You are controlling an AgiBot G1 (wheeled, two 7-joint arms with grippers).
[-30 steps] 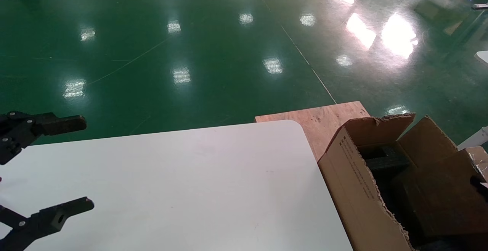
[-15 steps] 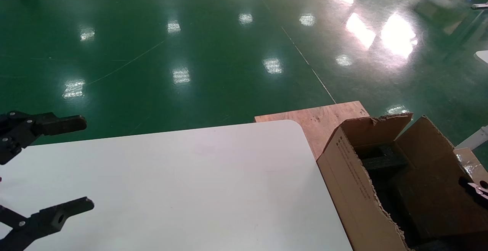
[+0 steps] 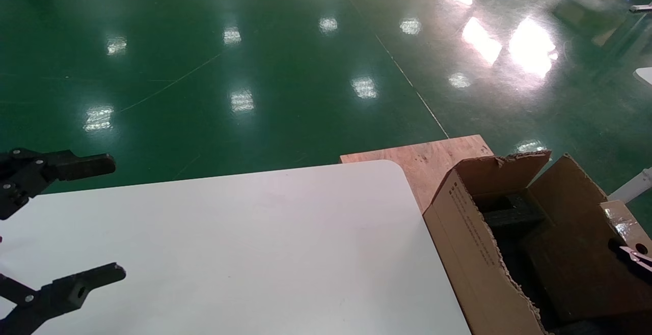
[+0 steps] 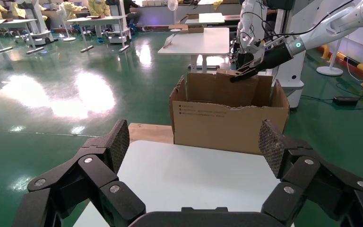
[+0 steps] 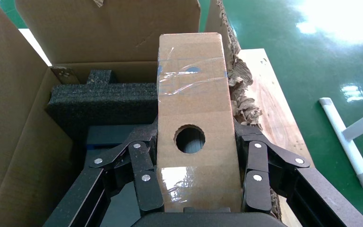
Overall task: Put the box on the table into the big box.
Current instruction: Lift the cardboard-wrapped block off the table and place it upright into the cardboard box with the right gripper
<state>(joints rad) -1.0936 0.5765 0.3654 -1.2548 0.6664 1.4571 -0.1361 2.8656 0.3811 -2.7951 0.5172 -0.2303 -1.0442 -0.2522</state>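
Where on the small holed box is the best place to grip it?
Across its two broad faces, near one end, as the right claw does now over the big box. The box is flat and slim, so fingers span its thickness, narrow holed face toward the wrist.

The big box (image 3: 484, 238) stands just beside the table (image 3: 254, 243), dark foam (image 3: 512, 215) inside. The left gripper (image 3: 91, 218) hovers spread wide over the table's opposite end.

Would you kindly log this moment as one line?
right gripper: shut on box | over big box | left gripper: open, over table
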